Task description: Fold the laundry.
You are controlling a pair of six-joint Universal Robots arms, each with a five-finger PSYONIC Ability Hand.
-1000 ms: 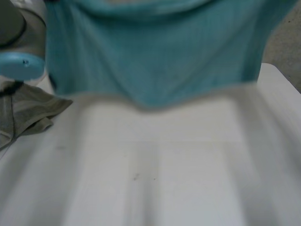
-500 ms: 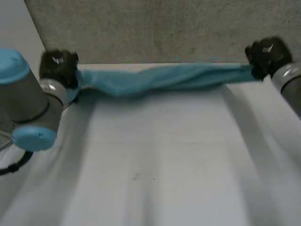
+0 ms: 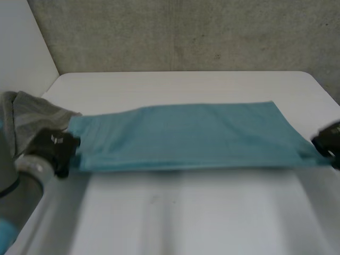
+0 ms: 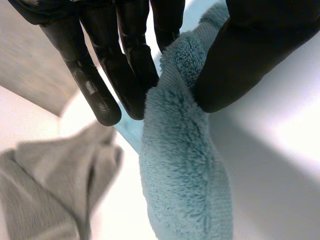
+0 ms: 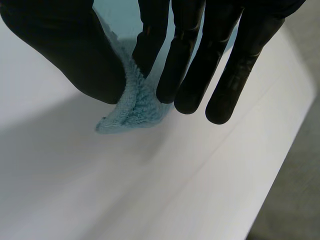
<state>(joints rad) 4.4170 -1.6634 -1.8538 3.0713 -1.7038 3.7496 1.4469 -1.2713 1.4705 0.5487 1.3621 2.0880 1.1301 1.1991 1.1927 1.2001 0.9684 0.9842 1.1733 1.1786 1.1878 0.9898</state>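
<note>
- Teal towel (image 3: 186, 135): half a second before, it was a bunched band strung between the two hands at the table's far edge. It now lay spread flat as a long strip across the white table (image 3: 186, 218), and both hands had come nearer the robot with it.
- Left hand (image 3: 53, 149): closed on one end of the towel. In the left wrist view the thumb (image 4: 250, 55) pressed a thick, fluffy fold against the fingers (image 4: 125, 65). The fold bulged out past the fingertips and hid the cloth's own edge, so the exact corner held could not be made out.
- Right hand (image 3: 328, 144): at the opposite end of the towel, cut off by the border of the head view, with only part of it seen there. In the right wrist view its thumb and fingers (image 5: 190, 60) pinched a small corner tip. The tip stuck out just past the thumb. Whether it touched the table or hung just above could not be told.
- Grey garment (image 3: 32, 119): a crumpled heap just beyond the left hand, on its outer side. Its edge met the towel's end, and which cloth lay on top could not be told. Its near part was hidden behind the left arm (image 3: 21, 186).
</note>
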